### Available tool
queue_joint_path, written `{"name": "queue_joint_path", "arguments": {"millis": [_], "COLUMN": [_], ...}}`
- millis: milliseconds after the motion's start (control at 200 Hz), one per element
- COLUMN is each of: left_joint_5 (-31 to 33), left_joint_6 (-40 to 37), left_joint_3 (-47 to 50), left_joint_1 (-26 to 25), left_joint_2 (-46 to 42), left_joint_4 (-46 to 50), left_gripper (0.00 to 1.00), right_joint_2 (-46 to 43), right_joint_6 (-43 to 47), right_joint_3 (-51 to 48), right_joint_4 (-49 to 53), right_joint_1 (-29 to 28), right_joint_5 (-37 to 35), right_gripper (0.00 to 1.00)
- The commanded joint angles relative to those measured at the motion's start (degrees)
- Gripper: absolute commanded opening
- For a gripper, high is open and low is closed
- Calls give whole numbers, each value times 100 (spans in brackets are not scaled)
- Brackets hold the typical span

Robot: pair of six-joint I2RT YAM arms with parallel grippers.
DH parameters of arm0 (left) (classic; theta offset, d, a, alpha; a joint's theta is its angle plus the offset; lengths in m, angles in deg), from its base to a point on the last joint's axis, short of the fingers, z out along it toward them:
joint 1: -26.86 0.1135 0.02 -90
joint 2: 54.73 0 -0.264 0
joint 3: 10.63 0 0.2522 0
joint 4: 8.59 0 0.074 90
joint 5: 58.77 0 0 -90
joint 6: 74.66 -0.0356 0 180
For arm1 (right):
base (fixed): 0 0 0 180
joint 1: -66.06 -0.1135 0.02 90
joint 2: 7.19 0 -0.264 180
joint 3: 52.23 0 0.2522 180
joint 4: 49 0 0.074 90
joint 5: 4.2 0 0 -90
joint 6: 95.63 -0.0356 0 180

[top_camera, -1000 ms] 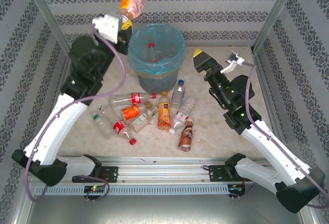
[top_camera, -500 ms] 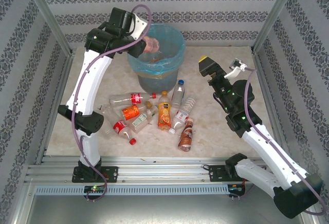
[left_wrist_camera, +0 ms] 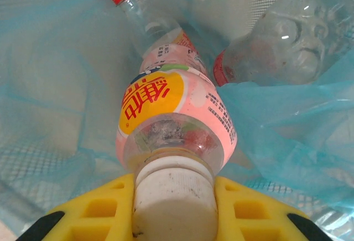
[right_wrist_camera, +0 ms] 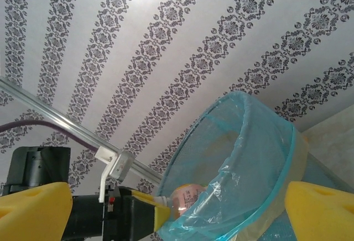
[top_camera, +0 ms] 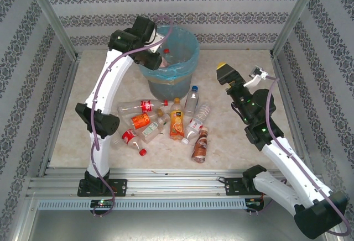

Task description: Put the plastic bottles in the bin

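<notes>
Left gripper [left_wrist_camera: 174, 214] is pinching a seemingly light, crushable pink-labelled clear plastic bottle [left_wrist_camera: 177, 114] by its stiff white cap [left_wrist_camera: 174, 188] inside the far, bag-lined grey-blue round bin [top_camera: 166, 88]; right gripper [top_camera: 223, 69] is hanging wide open nearby.

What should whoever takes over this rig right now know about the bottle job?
Left gripper: shut on the cap end of a pink-labelled bottle, held inside the mouth of the bin; not yet released.
Right gripper: open and empty, raised over the table to the right of the bin.
Done: two bottles lie in the bin, a red-capped one and a clear one.
Left: drop the held bottle, then clear the pile of about ten bottles on the table in front of the bin.
</notes>
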Motion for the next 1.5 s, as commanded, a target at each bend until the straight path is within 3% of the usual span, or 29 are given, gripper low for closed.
{"name": "queue_joint_path", "arguments": {"millis": [0,170,225,644,749,884,1044,1224,1369,1494], "left_joint_5": [-35,-20,-31,-22,-63,-243,-288,-194,630,815], "left_joint_6": [105,209,245,543,627,668,690,592,321,216], "left_joint_3": [-99,-310,-311,-259,-241,-241,-246,-290,-287,-285], "left_joint_1": [-59,-75,-70,-62,-67,-38,-10,0,13,17], "left_joint_2": [347,562,546,418,416,421,449,365,43,-21], "left_joint_4": [277,107,-23,-753,-975,-1279,-1447,-1482,-1657,-1767], "left_gripper": [0,36,44,59,56,39,32,0,0,0], "right_joint_2": [42,69,69,104,106,95,82,122,200,278], "right_joint_6": [-119,-147,-136,-152,-152,-166,-158,-154,-149,-155], "right_joint_3": [-92,-75,-75,-101,-118,-143,-154,-146,-101,-70], "right_joint_4": [-109,-92,-69,-56,-44,-26,5,14,14,9], "right_joint_1": [47,42,46,40,41,50,46,48,50,50], "right_joint_5": [142,171,173,158,157,156,142,171,213,278], "right_gripper": [98,98,98,98,98,98,98,98,98,98]}}
